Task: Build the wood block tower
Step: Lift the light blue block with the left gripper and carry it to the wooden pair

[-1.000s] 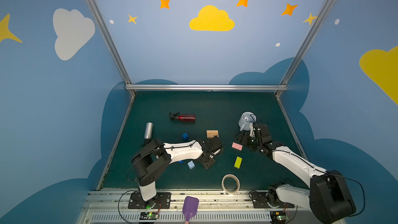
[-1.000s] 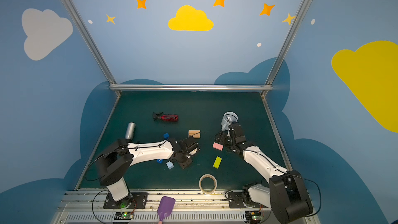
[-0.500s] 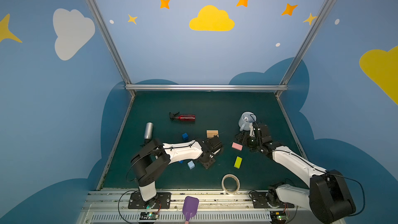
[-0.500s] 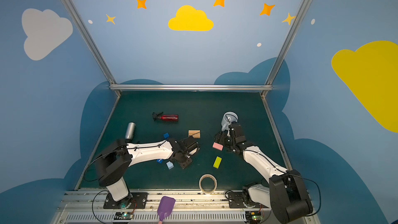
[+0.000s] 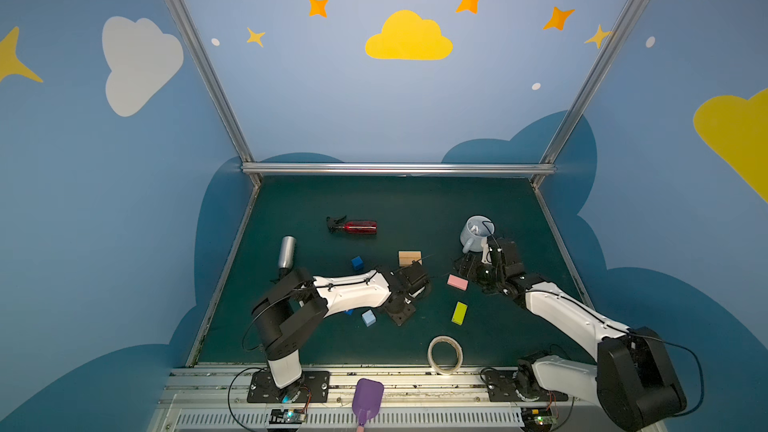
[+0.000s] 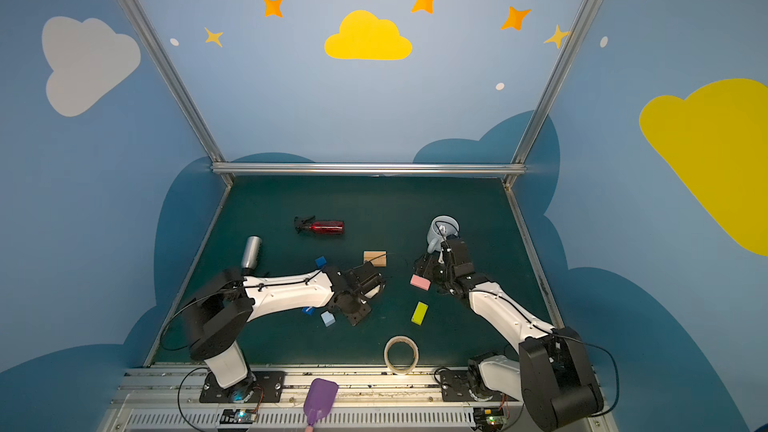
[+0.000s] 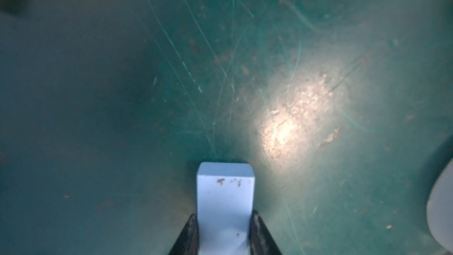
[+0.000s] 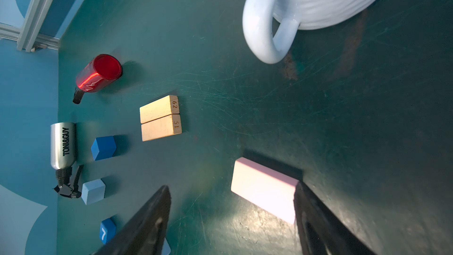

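Note:
My left gripper [image 7: 224,215] is shut on a light-blue flat block [image 7: 224,192], held close above the green mat. In both top views it [image 5: 409,284] sits just in front of two wooden blocks [image 5: 409,258] lying side by side. My right gripper [image 8: 231,187] is open and low over the mat, with a pink block [image 8: 264,190] lying just beyond its fingertips. Loose on the mat are a yellow-green block [image 5: 459,312], a light-blue cube [image 5: 368,318], a dark blue cube [image 5: 356,262] and a blue cube marked "7" [image 8: 106,233].
A red bottle [image 5: 357,226] lies at the back, a silver bottle [image 5: 286,251] at the left. A pale blue mug [image 5: 476,232] stands right behind the right gripper. A tape roll [image 5: 445,354] lies at the front edge and a purple scoop [image 5: 368,401] on the rail.
The left gripper head has barely shifted beside the wooden blocks. The right arm and the loose blocks have not moved.

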You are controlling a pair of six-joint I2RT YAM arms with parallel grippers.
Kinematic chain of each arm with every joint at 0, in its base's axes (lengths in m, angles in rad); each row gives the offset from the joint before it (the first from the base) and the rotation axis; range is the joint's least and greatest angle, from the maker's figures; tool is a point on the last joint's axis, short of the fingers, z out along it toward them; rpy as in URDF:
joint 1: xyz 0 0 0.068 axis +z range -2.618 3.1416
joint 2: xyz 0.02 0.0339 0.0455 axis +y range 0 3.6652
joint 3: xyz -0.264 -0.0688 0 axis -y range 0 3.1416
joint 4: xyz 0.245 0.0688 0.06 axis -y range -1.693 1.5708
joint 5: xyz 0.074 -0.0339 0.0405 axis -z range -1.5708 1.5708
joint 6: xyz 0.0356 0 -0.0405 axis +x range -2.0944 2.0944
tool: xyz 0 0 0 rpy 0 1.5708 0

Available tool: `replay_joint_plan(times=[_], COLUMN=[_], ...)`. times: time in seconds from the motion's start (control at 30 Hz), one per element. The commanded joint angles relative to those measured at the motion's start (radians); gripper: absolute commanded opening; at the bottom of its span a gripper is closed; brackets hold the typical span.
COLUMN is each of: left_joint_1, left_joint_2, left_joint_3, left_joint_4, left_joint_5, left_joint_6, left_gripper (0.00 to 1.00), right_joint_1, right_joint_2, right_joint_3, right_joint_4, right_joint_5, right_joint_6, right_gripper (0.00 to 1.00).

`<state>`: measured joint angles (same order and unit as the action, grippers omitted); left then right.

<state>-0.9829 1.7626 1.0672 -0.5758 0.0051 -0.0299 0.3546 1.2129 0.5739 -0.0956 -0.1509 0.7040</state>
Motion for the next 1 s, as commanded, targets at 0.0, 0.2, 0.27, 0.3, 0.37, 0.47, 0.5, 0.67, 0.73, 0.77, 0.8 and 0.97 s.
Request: replay_joint_plan(times=[0.0, 0.2, 0.27, 0.3, 0.37, 0.47, 0.5, 0.67, 0.73, 0.77, 0.8, 0.97], left_joint_1=[0.009, 0.025, 0.034, 0.039, 0.046, 0.07, 0.083, 0.189, 0.22, 0.232, 0.241, 0.269], left_joint_2=[-0.012, -0.027, -0.035, -0.037, -0.036, -0.013, -0.002, 0.086, 0.13, 0.153, 0.176, 0.289], left_joint_3=[0.015, 0.064, 0.099, 0.121, 0.168, 0.279, 0.314, 0.477, 0.537, 0.568, 0.596, 0.724], left_joint_4=[-0.007, -0.036, -0.069, -0.091, -0.139, -0.243, -0.272, -0.327, -0.346, -0.358, -0.368, -0.395], left_joint_5=[-0.02, -0.07, -0.09, -0.102, -0.127, -0.186, -0.198, -0.113, -0.095, -0.093, -0.089, -0.05], left_joint_6=[-0.04, -0.14, -0.173, -0.189, -0.218, -0.277, -0.293, -0.37, -0.386, -0.393, -0.4, -0.436], left_gripper=[0.28, 0.17, 0.16, 0.16, 0.16, 0.15, 0.15, 0.06, 0.06, 0.06, 0.06, 0.05], right_joint_1=[-0.005, -0.005, -0.005, -0.005, -0.005, -0.005, -0.005, -0.006, -0.006, -0.007, -0.009, -0.021], right_joint_2=[0.006, 0.002, -0.002, -0.005, -0.009, -0.016, -0.016, -0.013, -0.015, -0.017, -0.016, -0.018], right_joint_3=[-0.01, -0.009, -0.009, -0.01, -0.008, -0.003, -0.001, 0.006, 0.006, 0.007, 0.007, 0.012], right_joint_4=[0.007, 0.004, 0.0, -0.001, -0.005, -0.017, -0.017, -0.024, -0.029, -0.031, -0.035, -0.042], right_joint_5=[-0.004, -0.006, -0.005, -0.003, -0.003, 0.003, 0.004, 0.002, 0.002, 0.003, 0.006, 0.009], right_joint_6=[0.012, 0.012, 0.01, 0.008, 0.008, 0.002, 0.002, -0.003, -0.007, -0.009, -0.011, -0.018], right_gripper=[0.77, 0.77, 0.77, 0.77, 0.77, 0.78, 0.77, 0.77, 0.77, 0.78, 0.77, 0.77])
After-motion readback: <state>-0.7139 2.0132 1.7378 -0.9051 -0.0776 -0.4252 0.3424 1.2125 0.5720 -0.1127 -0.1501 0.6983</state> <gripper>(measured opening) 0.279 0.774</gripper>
